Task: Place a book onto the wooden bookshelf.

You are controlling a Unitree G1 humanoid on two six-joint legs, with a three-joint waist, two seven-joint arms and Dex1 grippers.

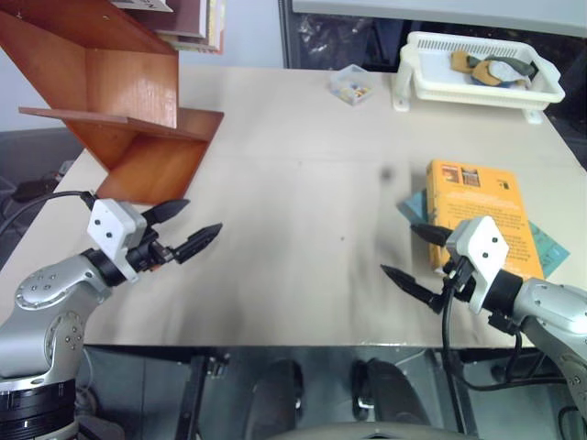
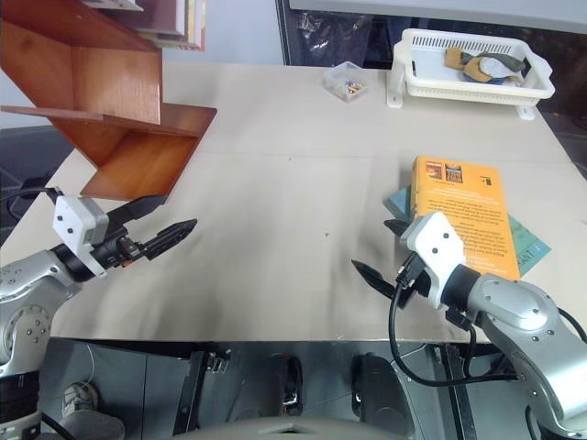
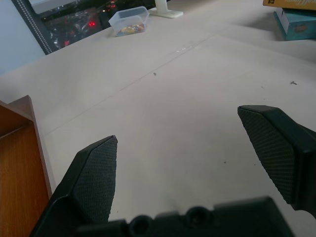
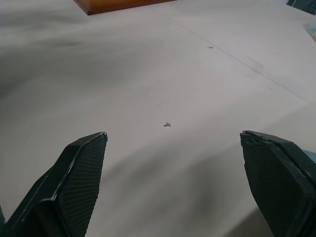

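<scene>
1. Nearest the bench's front edge, right hand hovers with fingers spread wide, nothing between them. It sits just beside the near left corner of the book, not touching the cover as far as I can tell.
2. Left hand likewise fully spread and empty, low over the bench, near the lower panel of the wooden bookshelf.
3. Book lies flat, cover up, on the right side of the bench, resting on a thinner teal book whose corners show beneath it. Not gripped, not lifted.
4. Bookshelf stands at the far left, tilted panels and divider visible; the open compartments facing the bench look vacant.
5. Further back: small clear box and white basket, well apart from the work.
6. Judgement: task essentially at its start. Nothing done. Left to do: grasp the book, lift, carry across the bench, set into the shelf, release.
</scene>
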